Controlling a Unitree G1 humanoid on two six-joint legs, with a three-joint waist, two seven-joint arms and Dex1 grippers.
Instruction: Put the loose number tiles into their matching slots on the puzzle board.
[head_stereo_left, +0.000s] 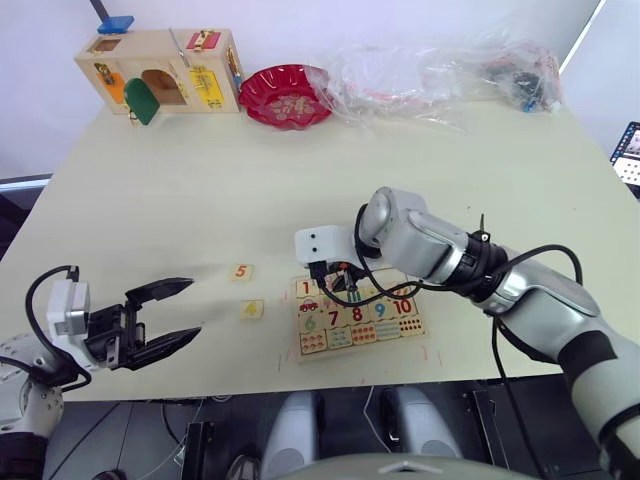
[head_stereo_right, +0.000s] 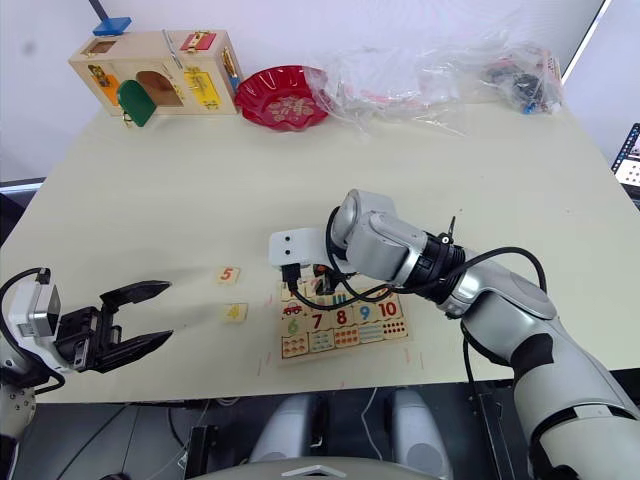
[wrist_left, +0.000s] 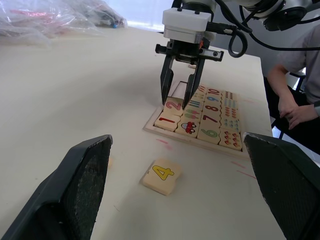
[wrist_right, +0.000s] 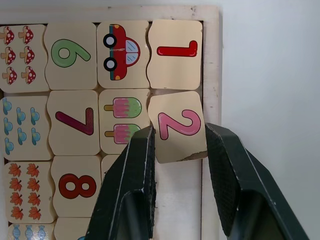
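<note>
The puzzle board (head_stereo_left: 298, 356) lies near the table's front edge. My right gripper (wrist_right: 177, 130) stands over its left end, shut on the pink number 2 tile (wrist_right: 180, 125), which sits slightly skewed in its slot just right of the red 1 tile (wrist_right: 175, 54). An empty slot (wrist_right: 176, 200) shows between the fingers beyond it. Two loose number tiles lie on the table left of the board: an orange 5 (head_stereo_left: 240, 271) and a yellow 4 (head_stereo_left: 252, 309). My left gripper (head_stereo_left: 194, 308) hovers open left of the 4, holding nothing.
A wooden latch box (head_stereo_left: 160, 70), a red bowl (head_stereo_left: 287, 95) and crumpled plastic bags (head_stereo_left: 430, 70) line the table's far edge. A seated person (wrist_left: 295, 95) shows beyond the board in the left wrist view.
</note>
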